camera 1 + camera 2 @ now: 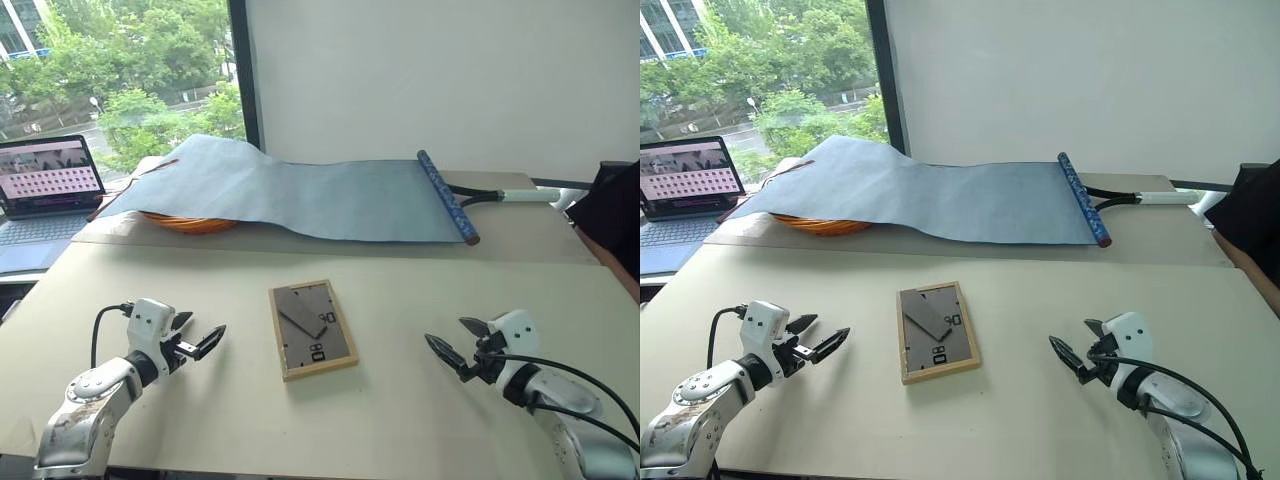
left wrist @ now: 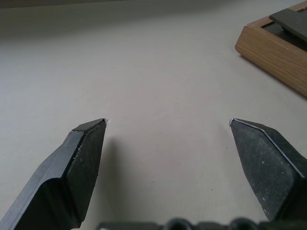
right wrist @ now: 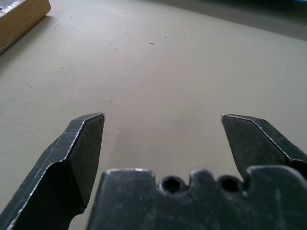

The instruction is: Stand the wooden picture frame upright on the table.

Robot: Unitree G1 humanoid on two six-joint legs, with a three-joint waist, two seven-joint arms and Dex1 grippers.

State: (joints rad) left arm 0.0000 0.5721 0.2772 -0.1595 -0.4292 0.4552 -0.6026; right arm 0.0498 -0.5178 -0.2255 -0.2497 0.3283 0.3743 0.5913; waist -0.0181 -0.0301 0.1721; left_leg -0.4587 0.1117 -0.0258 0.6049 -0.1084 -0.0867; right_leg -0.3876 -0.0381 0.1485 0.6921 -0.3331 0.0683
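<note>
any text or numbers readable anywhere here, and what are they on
"08": black characters, seen rotated, on the dark grey back of the wooden picture frame lying face down on the table; my best reading, could be other characters.
Laptop screen: rows of small pink marks, too small to read.
Blue patterned roller at the edge of the blue-grey cloth sheet: pattern only, no legible text.
</note>
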